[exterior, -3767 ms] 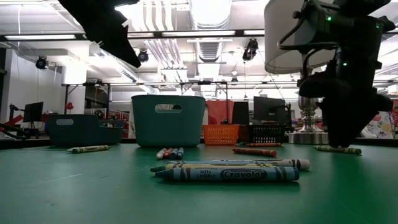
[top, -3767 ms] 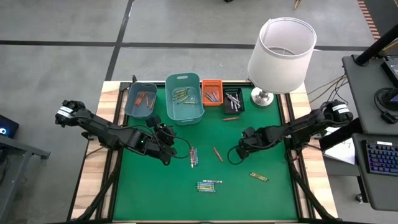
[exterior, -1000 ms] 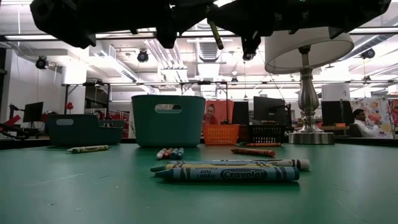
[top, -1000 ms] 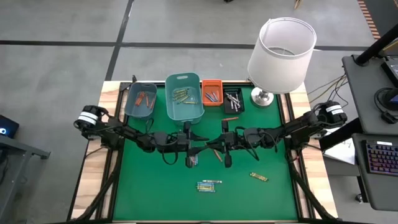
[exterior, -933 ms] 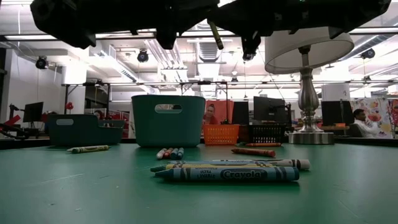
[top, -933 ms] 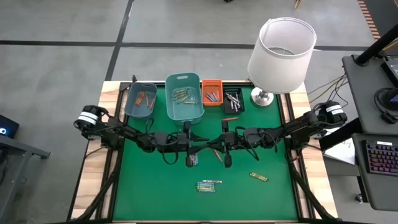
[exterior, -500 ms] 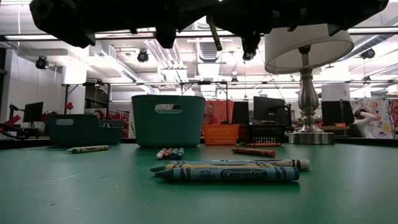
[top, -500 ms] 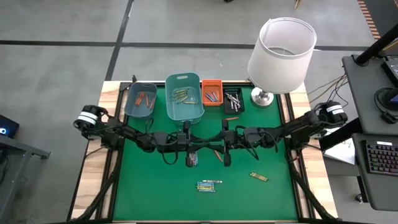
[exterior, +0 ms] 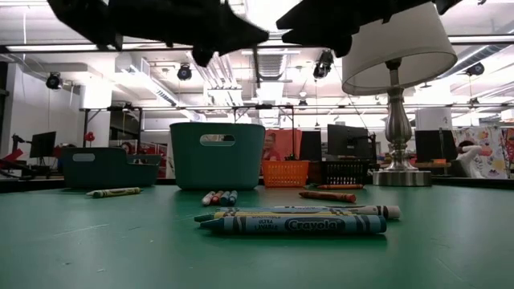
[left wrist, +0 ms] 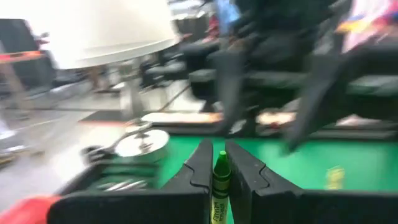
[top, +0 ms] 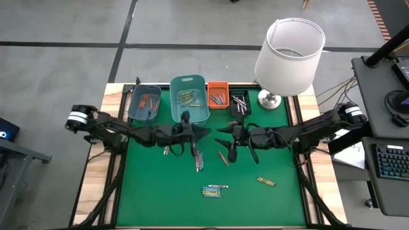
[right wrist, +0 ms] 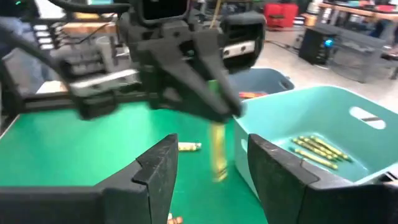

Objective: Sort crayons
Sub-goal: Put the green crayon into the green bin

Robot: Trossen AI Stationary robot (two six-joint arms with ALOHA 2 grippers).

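1. The crayons lie in several places: a green crayon (left wrist: 219, 180) is pinched upright between the fingers of the left gripper (left wrist: 217, 163), above the green tabletop (top: 153, 191), in the air in front of the large teal bin (top: 190, 99).
2. Loose crayons on the tabletop: a small cluster (top: 199, 160) near the middle, a brown-orange one (top: 223, 158) just beside the right gripper, a bundle (top: 215, 190) toward the near edge, and a yellowish one (top: 266, 182) off to the right.
3. One more reddish crayon (top: 237, 120) lies just in front of the black bin (top: 239, 103).
4. In the low view the near bundle shows as a blue crayon (exterior: 293, 225) with a pale one behind it, touching.
5. Sorted crayons sit in the bins at the far edge: orange-red ones in the grey-blue bin (top: 144, 102), yellow-green ones in the large teal bin, blue and others in the orange bin (top: 217, 94).
6. The right gripper (top: 231, 148) hovers above the middle of the tabletop, facing the left gripper; its fingers (right wrist: 155, 171) stand spread apart with nothing between them.
7. In the right wrist view the left gripper shows farther off with the green crayon hanging from it beside the teal bin's wall.
8. A lamp (top: 289, 51) with a white shade stands at the far right corner.
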